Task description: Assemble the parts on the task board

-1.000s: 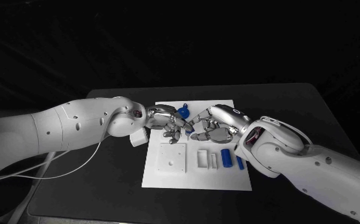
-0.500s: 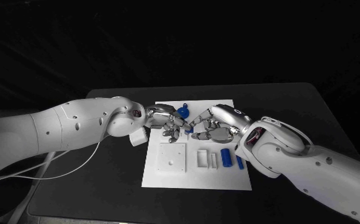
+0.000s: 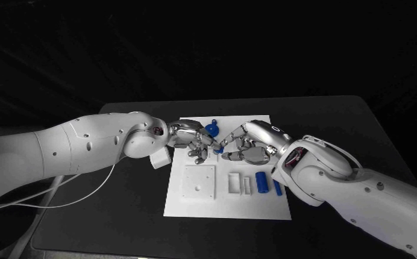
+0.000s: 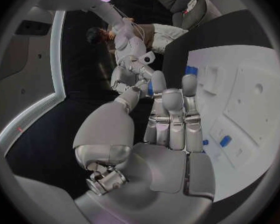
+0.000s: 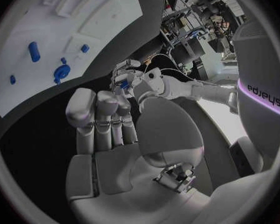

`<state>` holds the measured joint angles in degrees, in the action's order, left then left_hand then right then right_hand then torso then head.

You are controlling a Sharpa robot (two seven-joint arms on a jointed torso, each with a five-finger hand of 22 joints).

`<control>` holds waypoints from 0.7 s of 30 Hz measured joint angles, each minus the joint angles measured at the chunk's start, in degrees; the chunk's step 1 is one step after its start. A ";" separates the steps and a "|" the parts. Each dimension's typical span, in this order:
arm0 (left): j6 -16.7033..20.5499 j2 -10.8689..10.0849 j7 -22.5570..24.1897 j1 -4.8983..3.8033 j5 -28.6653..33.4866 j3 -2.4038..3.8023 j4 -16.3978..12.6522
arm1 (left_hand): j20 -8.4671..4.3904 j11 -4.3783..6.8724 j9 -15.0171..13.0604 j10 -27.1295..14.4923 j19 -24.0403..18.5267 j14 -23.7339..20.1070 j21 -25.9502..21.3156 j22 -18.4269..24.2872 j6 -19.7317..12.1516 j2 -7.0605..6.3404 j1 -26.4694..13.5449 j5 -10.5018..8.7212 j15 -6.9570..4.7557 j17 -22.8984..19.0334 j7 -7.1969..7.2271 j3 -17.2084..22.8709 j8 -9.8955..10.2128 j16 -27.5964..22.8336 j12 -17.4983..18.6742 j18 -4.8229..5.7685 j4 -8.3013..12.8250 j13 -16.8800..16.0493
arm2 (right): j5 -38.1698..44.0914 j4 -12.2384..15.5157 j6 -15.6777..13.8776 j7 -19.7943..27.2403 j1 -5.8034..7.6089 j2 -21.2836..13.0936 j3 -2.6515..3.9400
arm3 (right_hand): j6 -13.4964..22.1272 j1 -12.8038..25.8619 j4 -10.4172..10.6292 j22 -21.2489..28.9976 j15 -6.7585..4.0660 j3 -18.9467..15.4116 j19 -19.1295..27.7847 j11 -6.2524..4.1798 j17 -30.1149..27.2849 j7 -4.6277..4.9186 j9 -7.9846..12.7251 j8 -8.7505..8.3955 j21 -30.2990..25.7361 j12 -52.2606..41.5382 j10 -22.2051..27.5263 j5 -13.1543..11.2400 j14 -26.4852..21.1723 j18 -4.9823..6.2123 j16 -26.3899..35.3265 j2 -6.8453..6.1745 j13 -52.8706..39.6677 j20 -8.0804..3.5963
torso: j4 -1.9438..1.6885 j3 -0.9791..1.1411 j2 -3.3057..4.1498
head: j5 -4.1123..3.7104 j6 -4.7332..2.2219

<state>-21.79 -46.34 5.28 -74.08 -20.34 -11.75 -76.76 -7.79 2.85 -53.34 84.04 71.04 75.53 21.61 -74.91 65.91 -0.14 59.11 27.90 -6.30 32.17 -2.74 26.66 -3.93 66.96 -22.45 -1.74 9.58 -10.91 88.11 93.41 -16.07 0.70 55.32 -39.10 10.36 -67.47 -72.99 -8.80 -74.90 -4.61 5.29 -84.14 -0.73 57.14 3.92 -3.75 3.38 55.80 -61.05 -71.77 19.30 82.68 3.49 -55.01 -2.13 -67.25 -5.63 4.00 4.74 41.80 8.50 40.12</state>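
Above the middle of the flat white task board (image 3: 228, 211) on the black counter (image 3: 338, 126), silver left hand (image 3: 193, 140) and right hand (image 3: 247, 147) meeting fingertip to fingertip, both apparently pinching one small blue part (image 3: 218, 149), its long axis indiscernible, equally near both.

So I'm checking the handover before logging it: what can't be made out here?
- Head view: which hand holds the small blue part; fingertips of the left hand and right hand crowd it.
- Left wrist view: the part's shape, behind fingers.
- Right wrist view: the contact, too small.
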 measured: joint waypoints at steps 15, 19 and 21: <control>0.91 -0.02 -0.34 0.03 -0.08 -0.06 -0.33 | 0.00 -0.02 0.20 0.01 0.00 0.09 0.00 0.01 0.00 -0.23 0.23 -0.03 0.09 0.00 0.00 0.17 0.17 0.00 0.23 0.00 -0.17 0.05 | 0.22 -0.12 -0.45 -1.87 -0.15 0.51 -0.03 | -1.64 0.29 1.23 0.00 -0.22 -1.23 0.21 -0.32 0.06 -0.65 -0.03 0.04 0.00 0.01 -0.32 -0.54 0.22 0.00 0.00 -0.29 -0.09 -0.20 | -0.05 -0.03 0.01 | -0.21 -0.06; 1.14 0.01 -0.50 0.03 -0.15 -0.06 -0.33 | 0.00 -0.02 0.22 0.02 0.00 0.09 0.00 0.01 0.00 -0.23 0.23 -0.21 0.09 0.00 0.00 0.17 -0.02 0.00 0.23 0.00 -0.17 0.05 | 0.26 -0.12 -0.50 -2.12 -0.20 0.52 -0.04 | -2.31 0.29 1.39 0.00 -0.22 -1.39 0.21 -0.41 0.12 -0.77 -0.05 -0.04 0.00 0.01 -0.42 -0.88 0.22 0.00 0.00 -0.29 -0.16 -0.20 | -0.05 -0.04 0.01 | -0.21 -0.08; 1.34 0.02 -0.62 0.03 -0.21 -0.06 -0.35 | 0.00 -0.02 0.18 0.02 0.00 0.09 0.00 0.01 0.00 -0.23 0.23 0.00 0.09 0.02 0.00 0.17 -0.11 0.00 0.23 0.00 -0.17 0.05 | 0.28 -0.10 -0.53 -2.22 -0.24 0.52 -0.04 | -2.42 0.29 1.39 0.00 -0.22 -1.39 0.21 -0.41 0.17 -0.86 -0.07 -0.06 0.00 0.01 -0.42 -0.88 0.22 -0.01 0.00 -0.29 -0.19 -0.20 | -0.05 -0.03 0.00 | -0.19 -0.08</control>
<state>-20.45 -46.32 4.66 -74.05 -20.55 -11.81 -77.11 -7.79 2.83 -53.16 84.07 71.04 75.62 21.61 -74.90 65.91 -0.37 59.34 27.90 -6.20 32.19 -2.73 26.83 -4.04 66.96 -22.22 -1.74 9.41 -10.86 88.39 93.30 -16.61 -1.51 55.08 -38.58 10.32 -69.88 -72.71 -7.42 -74.90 -4.82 3.90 -83.93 -1.14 57.31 3.05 -3.82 3.32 55.80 -61.04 -72.19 18.42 82.90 3.48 -55.01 -2.42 -67.44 -5.83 3.95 4.71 41.80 8.31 40.04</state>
